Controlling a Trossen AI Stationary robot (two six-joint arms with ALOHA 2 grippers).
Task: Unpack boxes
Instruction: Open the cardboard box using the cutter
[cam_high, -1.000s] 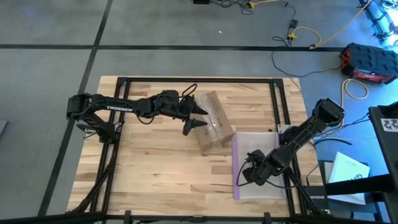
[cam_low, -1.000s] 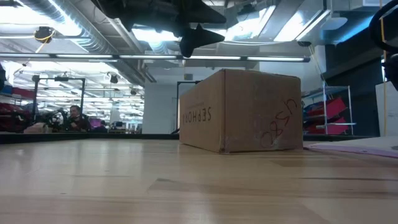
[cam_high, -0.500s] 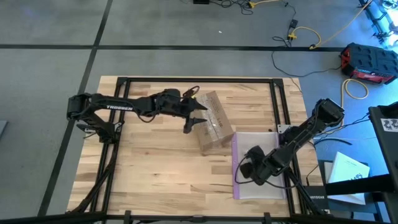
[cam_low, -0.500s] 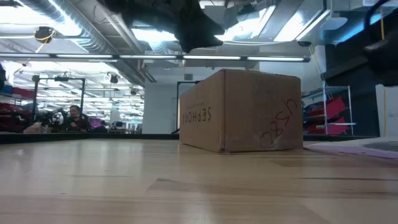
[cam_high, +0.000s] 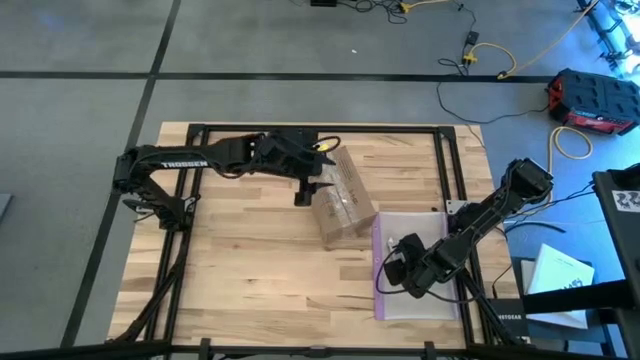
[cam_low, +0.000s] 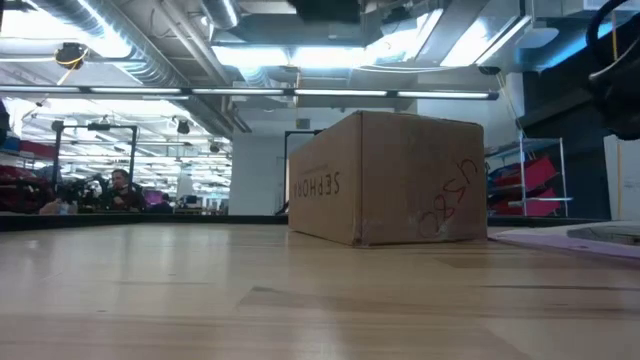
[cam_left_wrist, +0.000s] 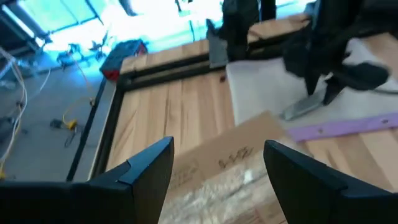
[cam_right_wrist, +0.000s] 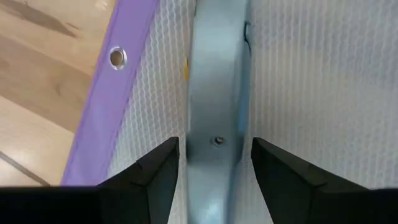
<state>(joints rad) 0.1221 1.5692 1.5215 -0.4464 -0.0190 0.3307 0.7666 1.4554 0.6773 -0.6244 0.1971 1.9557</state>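
Observation:
A brown cardboard box (cam_high: 343, 198) stands on its bottom face on the wooden table, its SEPHORA lettering (cam_low: 315, 186) upside down on one side. My left gripper (cam_high: 305, 187) hovers open above the box's left edge, and the box top (cam_left_wrist: 227, 165) shows below its fingers. My right gripper (cam_high: 396, 268) points down over a clear bag with a purple edge (cam_high: 378, 262), to the right of the box. It is part open around a small grey knife-like tool (cam_right_wrist: 214, 106). My right gripper has the grey tool between its two fingers (cam_right_wrist: 158, 177), which sit at its two long sides (cam_right_wrist: 194, 134). The fingers come from above and point down. Seen from the left wrist, the tool (cam_left_wrist: 303, 109) slants down from the fingers toward the bag.
The clear bag (cam_high: 420, 240) lies flat at the table's right. A black frame (cam_high: 300, 128) runs around the table edges. Bare wood (cam_high: 250, 270) lies left of and in front of the box. Cables and a red case (cam_high: 592, 100) are on the floor beyond.
My left gripper has risen from beside the box top, leaving the low view upward. It has rolled about its own line and drawn back a little toward the far left. My right gripper has turned slightly in place. The box has kept still.

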